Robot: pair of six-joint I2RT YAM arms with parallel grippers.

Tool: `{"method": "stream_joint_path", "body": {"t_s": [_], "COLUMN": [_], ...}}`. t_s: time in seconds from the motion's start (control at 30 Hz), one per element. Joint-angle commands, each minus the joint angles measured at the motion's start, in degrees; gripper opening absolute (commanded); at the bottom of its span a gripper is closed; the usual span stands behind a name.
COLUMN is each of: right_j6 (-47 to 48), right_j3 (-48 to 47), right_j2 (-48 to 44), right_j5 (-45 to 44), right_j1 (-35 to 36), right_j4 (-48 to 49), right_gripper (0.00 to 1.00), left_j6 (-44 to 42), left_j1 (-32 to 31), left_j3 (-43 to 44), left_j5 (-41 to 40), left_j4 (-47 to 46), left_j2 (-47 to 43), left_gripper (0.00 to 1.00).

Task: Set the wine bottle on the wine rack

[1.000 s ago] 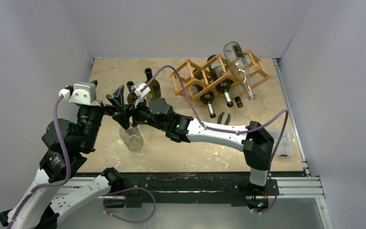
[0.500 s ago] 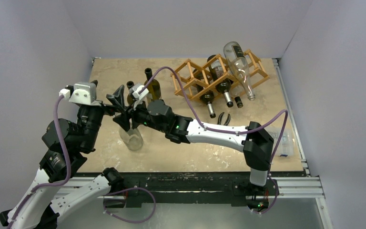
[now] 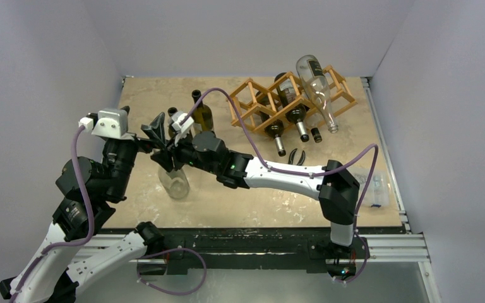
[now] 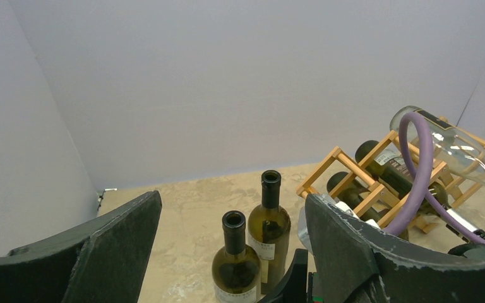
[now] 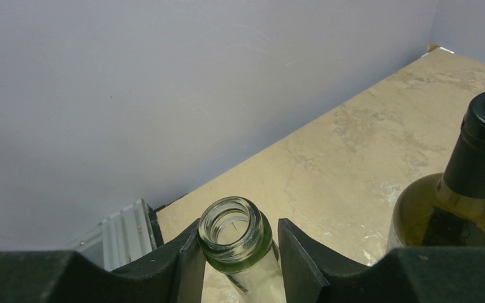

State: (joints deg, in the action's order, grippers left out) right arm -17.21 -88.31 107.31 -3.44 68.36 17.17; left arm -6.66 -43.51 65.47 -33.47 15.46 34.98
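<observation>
While the clear wine bottle [image 3: 175, 183] stands upright near the left side of the table [image 3: 139, 101], its long axis runs vertical and its open mouth points straight up. It is well apart from the wine rack [image 4: 317, 169], which sits at the far right with several bottles lying in and on its cells, necks aimed towards the near edge. Whether the bottle's base rests on the table or hangs just above it cannot be told.

The right arm reaches far across from its base to the left, forearm low and stretched out, its cable arching above it. The right gripper [image 5: 239, 233] comes at the bottle from the side, and its two fingers [image 5: 186, 259] pinch the glass neck just below the lip, one on either side.

The left arm is folded up on its own side, elbow bent, wrist raised and aimed towards the far wall. The left gripper [image 4: 232, 197] is spread wide and holds nothing, hovering right beside the other arm's wrist. Just beyond both grippers, two green bottles [image 4: 269, 227] stand upright next to each other.
</observation>
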Motion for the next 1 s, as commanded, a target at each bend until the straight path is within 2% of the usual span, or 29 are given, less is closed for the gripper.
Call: {"method": "stream_joint_path", "body": {"t_s": [0.0,0.03,0.3,0.37,0.63,0.83,0.97], "right_j6": [0.21,0.13,3.67,5.31,9.26,9.69,8.35], "right_j3": [-0.01,0.71,13.99,17.44,32.16,35.74,38.91], "right_j2": [-3.34,-4.21,-14.18,-16.58,-28.61,-33.85,-36.69], "right_j5": [-4.01,-5.98,-21.48,-22.64,-16.93,-10.92,-8.0], "right_j1": [-0.15,-0.15,-0.71,-0.92,-0.95,-0.95,-0.95], "right_j4": [0.37,0.18,4.05,3.95,-0.33,-12.24,-15.87], "right_gripper": [0.09,0.0,0.0,0.0,0.0,0.0,0.0], "left_j6": [-0.8,-0.81,-0.58,-0.48,0.1,0.66,0.92], "left_j1": [0.36,0.4,0.4,0.4,0.4,0.35,0.37], "left_j3": [0.53,0.61,0.53,0.53,0.74,0.88,0.89], "left_j5": [-0.36,-0.36,-0.36,-0.28,0.29,0.66,0.63], "left_j4": [-2.19,-2.19,-2.08,-2.1,-1.86,-1.41,-1.31], "left_j2": [0.26,0.26,0.08,0.0,-0.01,0.3,0.43], "left_gripper": [0.84,0.84,0.84,0.84,0.83,0.83,0.83]}}
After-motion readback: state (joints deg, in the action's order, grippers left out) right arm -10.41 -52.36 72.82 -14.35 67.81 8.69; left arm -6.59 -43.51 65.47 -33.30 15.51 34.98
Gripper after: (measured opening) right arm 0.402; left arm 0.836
